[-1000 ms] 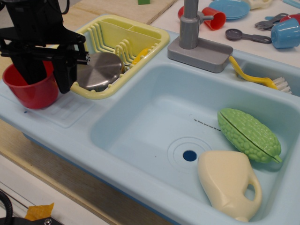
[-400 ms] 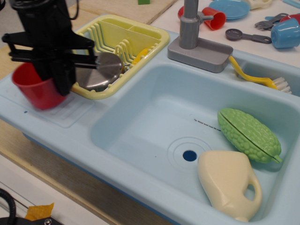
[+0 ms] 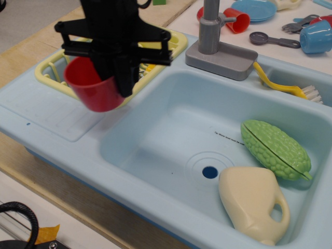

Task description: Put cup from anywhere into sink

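The large red cup (image 3: 94, 89) hangs in the air, held by my black gripper (image 3: 106, 70), which is shut on its rim. The cup is upright, above the left rim of the light blue sink (image 3: 155, 140), over the edge between the drainboard and the basin. The sink basin has a round drain hole (image 3: 210, 172) and a grey faucet (image 3: 210, 31) at the back. The gripper body hides part of the yellow dish rack behind it.
In the basin lie a green bumpy gourd (image 3: 275, 149) and a cream jug (image 3: 254, 203) at the right. The yellow dish rack (image 3: 174, 41) stands at the back left. A yellow brush (image 3: 285, 85), a smaller red cup (image 3: 237, 19) and a blue cup (image 3: 315, 35) sit behind.
The gripper has lifted the red cup off the left drainboard and carried it up and to the right, toward the basin.
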You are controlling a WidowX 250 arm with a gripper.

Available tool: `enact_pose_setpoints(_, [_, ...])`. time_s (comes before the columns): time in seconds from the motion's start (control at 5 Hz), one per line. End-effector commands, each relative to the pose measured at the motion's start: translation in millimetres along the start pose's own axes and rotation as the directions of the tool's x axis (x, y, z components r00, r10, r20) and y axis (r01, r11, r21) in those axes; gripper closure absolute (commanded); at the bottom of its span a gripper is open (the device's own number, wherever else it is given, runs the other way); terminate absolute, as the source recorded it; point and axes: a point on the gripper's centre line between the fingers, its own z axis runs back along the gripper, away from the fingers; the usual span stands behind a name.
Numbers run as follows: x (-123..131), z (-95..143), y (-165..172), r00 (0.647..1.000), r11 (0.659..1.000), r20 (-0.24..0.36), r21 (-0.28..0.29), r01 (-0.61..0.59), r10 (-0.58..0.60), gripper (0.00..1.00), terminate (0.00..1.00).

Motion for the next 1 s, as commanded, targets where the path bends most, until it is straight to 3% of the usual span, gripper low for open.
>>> enact_pose_setpoints(0.0, [10.0,-3.9,-59.7,0.996,0.991,0.055,-0.107,0.082,-0.076,0.00,0.00])
enact_pose_setpoints(0.2, [16.1,-13.3,-82.4,0.986,0.977,0.029,-0.134,0.164,-0.161,0.00,0.00])
enact_pose_setpoints(0.4, [8.6,-23.3,-79.8,0.992,0.964,0.005,-0.234,0.126,-0.128,0.00,0.00])
enact_pose_setpoints(0.6, [8.6,-23.3,-79.8,0.992,0.964,0.005,-0.234,0.126,-0.128,0.00,0.00])
enact_pose_setpoints(0.8, [8.6,-23.3,-79.8,0.992,0.964,0.005,-0.234,0.126,-0.128,0.00,1.00])
